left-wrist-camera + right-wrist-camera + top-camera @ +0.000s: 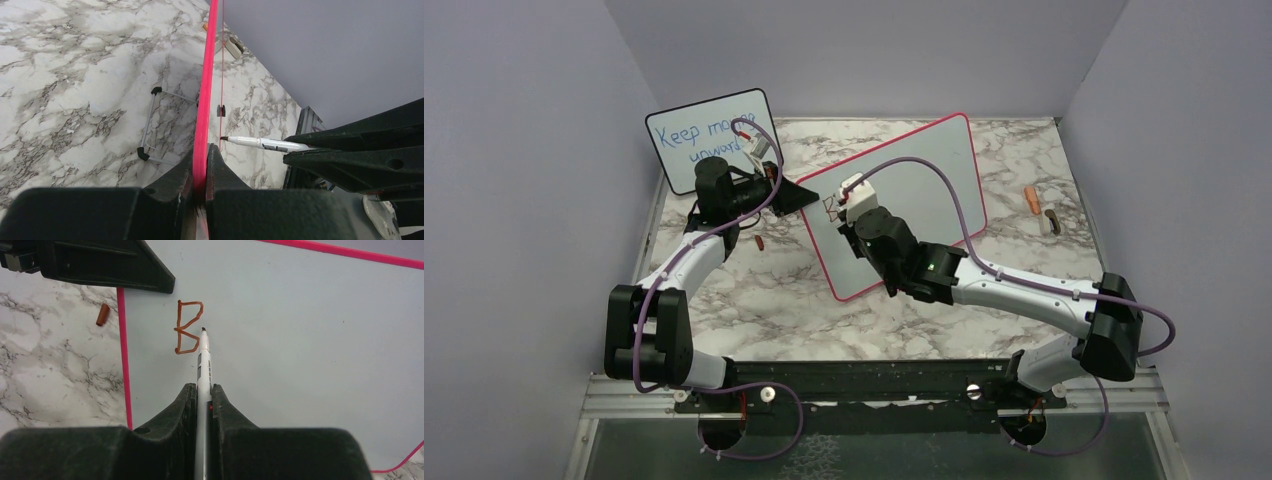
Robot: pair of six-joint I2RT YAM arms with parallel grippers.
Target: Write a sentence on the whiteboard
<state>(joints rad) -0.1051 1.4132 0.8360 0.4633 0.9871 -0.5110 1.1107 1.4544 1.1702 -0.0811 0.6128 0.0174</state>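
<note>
**Top external view: whiteboard gripped at its edge, marker at the first letter**

The whiteboard (914,210) stands propped at the middle of the marble counter (754,300). Its long axis runs from near-left to far-right, and its writing face is turned towards the right arm.

- **Surroundings:** A small black-framed board (689,135) stands at the far left, its blue writing partly hidden by the left arm. A brown cap (102,314) lies just left of the pink frame. An orange item (1031,200) lies far right. A wire stand (150,125) sits behind the whiteboard.
- **Left hand** (200,160): clamped on the whiteboard's pink edge.
- **Right hand** (202,390): clamped on a white marker (203,357). The marker's long axis points straight out from the hand, tip just off the board face.
- **Sentence** (187,327): only a reddish-brown capital B shows, just left of the tip.
</note>
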